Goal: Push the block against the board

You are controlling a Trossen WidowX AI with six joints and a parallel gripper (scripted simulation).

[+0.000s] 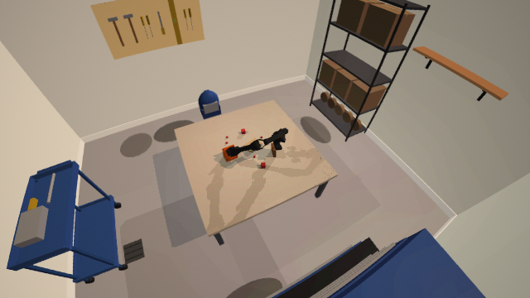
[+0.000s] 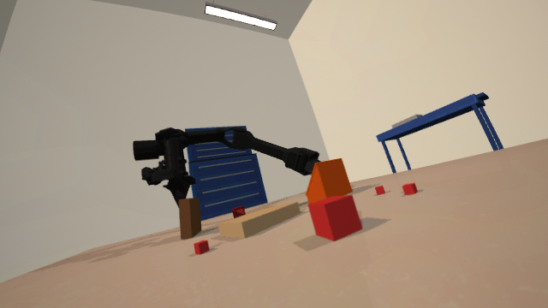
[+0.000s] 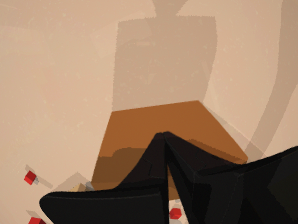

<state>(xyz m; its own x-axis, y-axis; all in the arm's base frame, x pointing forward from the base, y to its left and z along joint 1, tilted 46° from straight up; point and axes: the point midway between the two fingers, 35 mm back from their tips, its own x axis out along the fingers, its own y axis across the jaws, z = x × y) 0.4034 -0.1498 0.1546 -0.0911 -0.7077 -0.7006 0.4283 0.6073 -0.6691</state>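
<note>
Your bench (image 1: 232,199) carries red cubes (image 1: 263,165) (image 2: 335,218), a brown block (image 1: 273,150) (image 2: 189,218) (image 3: 150,125) and a pale board (image 2: 259,219), inside its edges.

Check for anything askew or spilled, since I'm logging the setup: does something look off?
Nothing looks spilled or damaged. The brown block stands upright, apart from the tan board; that simply looks like unfinished work.

Counted one brown block (image 1: 273,150) (image 2: 188,219) (image 3: 150,122), one pale board (image 1: 248,143) (image 2: 257,221) (image 3: 79,188), six red cubes (image 1: 262,165) (image 2: 335,218) (image 3: 30,177) and one black arm (image 1: 244,147) (image 2: 270,149) on one table (image 1: 215,194) (image 2: 385,257) (image 3: 55,100), plus one blue cart (image 1: 62,228) (image 2: 428,118) at near left, two hammers (image 1: 118,33) at far left, and five cartons (image 1: 374,25) and five round pieces (image 1: 325,97) on one rack (image 1: 377,66) at far right.
</note>
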